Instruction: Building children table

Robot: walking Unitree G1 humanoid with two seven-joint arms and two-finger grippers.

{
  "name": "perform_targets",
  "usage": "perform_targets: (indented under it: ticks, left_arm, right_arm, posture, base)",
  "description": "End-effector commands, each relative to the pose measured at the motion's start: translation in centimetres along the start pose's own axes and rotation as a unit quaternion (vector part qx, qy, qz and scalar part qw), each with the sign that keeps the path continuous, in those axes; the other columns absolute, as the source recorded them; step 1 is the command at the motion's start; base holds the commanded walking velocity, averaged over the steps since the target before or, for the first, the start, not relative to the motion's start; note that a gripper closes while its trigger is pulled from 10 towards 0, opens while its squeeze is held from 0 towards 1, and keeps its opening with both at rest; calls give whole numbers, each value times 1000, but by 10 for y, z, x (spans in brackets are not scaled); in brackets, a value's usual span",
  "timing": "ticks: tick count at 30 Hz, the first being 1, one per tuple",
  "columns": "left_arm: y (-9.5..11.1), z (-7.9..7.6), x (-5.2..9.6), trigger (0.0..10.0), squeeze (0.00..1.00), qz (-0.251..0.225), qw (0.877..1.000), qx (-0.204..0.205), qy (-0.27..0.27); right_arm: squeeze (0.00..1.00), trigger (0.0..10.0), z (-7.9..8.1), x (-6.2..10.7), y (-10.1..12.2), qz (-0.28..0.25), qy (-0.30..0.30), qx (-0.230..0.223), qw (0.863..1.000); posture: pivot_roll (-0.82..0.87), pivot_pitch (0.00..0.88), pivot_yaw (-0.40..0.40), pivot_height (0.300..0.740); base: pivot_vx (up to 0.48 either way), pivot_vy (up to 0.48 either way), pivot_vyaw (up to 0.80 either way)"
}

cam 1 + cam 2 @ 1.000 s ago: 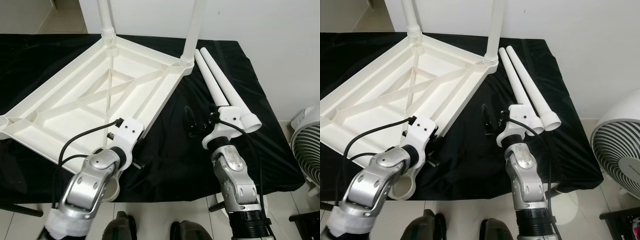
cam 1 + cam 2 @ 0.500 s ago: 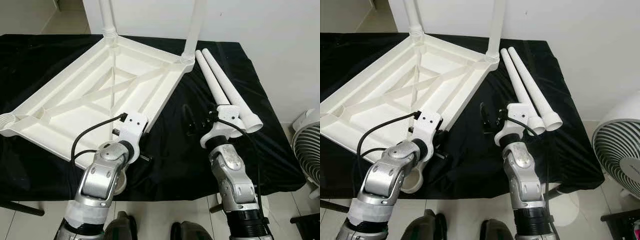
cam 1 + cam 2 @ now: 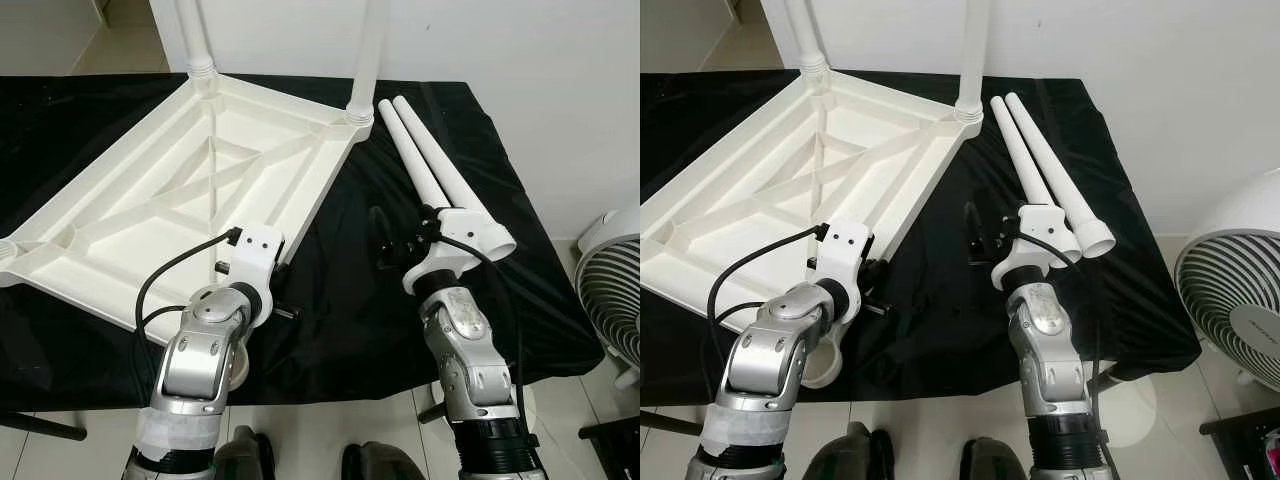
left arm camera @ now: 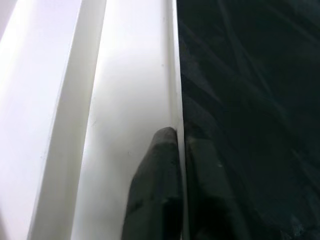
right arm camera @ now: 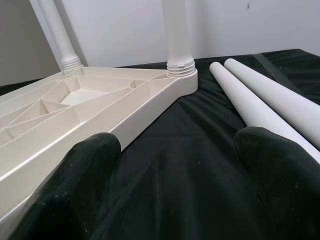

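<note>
A white plastic table top lies upside down on the black cloth. Two white legs stand screwed into its far corners. Two loose legs lie side by side on the cloth to its right. My left gripper is shut on the thin rim of the table top's near right edge, one finger on each side. My right gripper is open just above the cloth, between the table top and the loose legs, with nothing between its fingers.
The black cloth covers a table that ends just ahead of my feet. A white fan stands on the floor to the right. A white wall is behind the table. An empty leg socket sits at the table top's left corner.
My left forearm has swung in and stands more upright, with its gripper still at the table top's rim. The whole view has shifted slightly. The right arm has stayed put.
</note>
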State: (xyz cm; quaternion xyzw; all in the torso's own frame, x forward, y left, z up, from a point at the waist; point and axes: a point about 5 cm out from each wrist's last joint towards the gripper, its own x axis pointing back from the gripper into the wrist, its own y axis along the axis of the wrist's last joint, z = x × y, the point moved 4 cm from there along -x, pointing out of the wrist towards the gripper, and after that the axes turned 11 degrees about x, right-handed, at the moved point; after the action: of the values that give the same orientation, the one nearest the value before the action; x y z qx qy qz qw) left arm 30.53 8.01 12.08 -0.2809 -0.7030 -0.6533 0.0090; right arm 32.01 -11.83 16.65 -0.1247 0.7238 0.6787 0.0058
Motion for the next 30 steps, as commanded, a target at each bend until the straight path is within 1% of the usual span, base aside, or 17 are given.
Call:
perform_targets:
  ticks: [1,3,4,5,6,7,8,9,13,16,19,21,23,25,27,28,30]
  left_arm:
    - [-14,2,-3,10000,1000,12,998,-10,57]
    - [-13,-4,-3,10000,1000,13,999,-11,37]
    - [-8,-12,-2,10000,1000,4,1000,-25,13]
    - [-8,-12,-2,10000,1000,4,1000,-25,13]
    - [-4,-18,-2,10000,953,-4,1000,-25,-3]
    - [4,-24,0,10000,0,-21,999,-33,-25]
    - [4,-24,0,10000,0,-21,999,-33,-25]
    - [13,-25,3,10000,0,-41,998,-42,-34]
    - [45,-9,8,10000,0,-101,993,-62,-20]
    - [52,-5,10,10000,0,-112,992,-61,-18]
    - [67,-11,25,10000,0,-147,982,-92,-77]
    - [67,-14,30,10000,0,-150,978,-109,-97]
    - [53,-9,32,10000,0,-110,979,-142,-102]
    - [47,-6,33,10000,0,-97,977,-158,-103]
    - [41,5,38,10000,0,-83,976,-176,-96]
    - [41,5,38,10000,0,-83,976,-176,-96]
    - [36,19,43,10000,0,-64,974,-200,-83]
  right_arm:
    - [0,10000,2,0,0,2,5,-2,1000]
    - [0,10000,2,0,0,2,5,-2,1000]
    - [0,10000,2,0,0,2,4,-2,1000]
    - [0,10000,2,0,0,2,4,-2,1000]
    - [0,10000,2,1,0,2,4,-2,1000]
    - [0,10000,2,1,0,2,4,-2,1000]
    - [0,10000,2,1,0,2,4,-2,1000]
    - [0,10000,2,1,0,2,4,-2,1000]
    - [0,10000,2,1,-1,3,2,-3,1000]
    - [0,10000,2,2,-1,3,2,-3,1000]
    - [0,10000,2,2,-2,4,1,-3,1000]
    - [0,10000,2,2,-2,4,1,-3,1000]
    - [0,10000,2,2,-2,4,1,-2,1000]
    - [0,10000,2,2,-1,3,1,-2,1000]
    - [0,10000,1,2,-1,3,1,-1,1000]
    - [0,10000,1,2,-1,3,1,-1,1000]
    - [0,10000,1,3,-2,4,1,0,1000]
  posture:
    - [-51,101,-3,740]
    - [-51,101,-3,740]
    - [-52,102,-1,740]
    - [-52,102,-1,740]
    - [-52,102,0,740]
    - [-53,101,1,740]
    - [-53,101,1,740]
    - [-52,100,2,740]
    - [-50,102,5,740]
    - [-50,102,5,740]
    - [-50,104,7,740]
    - [-50,105,6,740]
    - [-49,104,7,740]
    - [-49,105,7,740]
    - [-48,106,7,740]
    - [-48,106,7,740]
    - [-46,105,6,740]
  base:
    - [0,0,0]
    - [0,0,0]
    - [0,0,0]
    - [0,0,0]
    - [0,0,0]
    - [0,0,0]
    - [0,0,0]
    - [0,0,0]
    - [0,0,0]
    - [0,0,0]
    - [0,0,0]
    - [0,0,0]
    - [0,0,0]
    - [0,0,0]
    - [0,0,0]
    - [0,0,0]
    - [0,0,0]
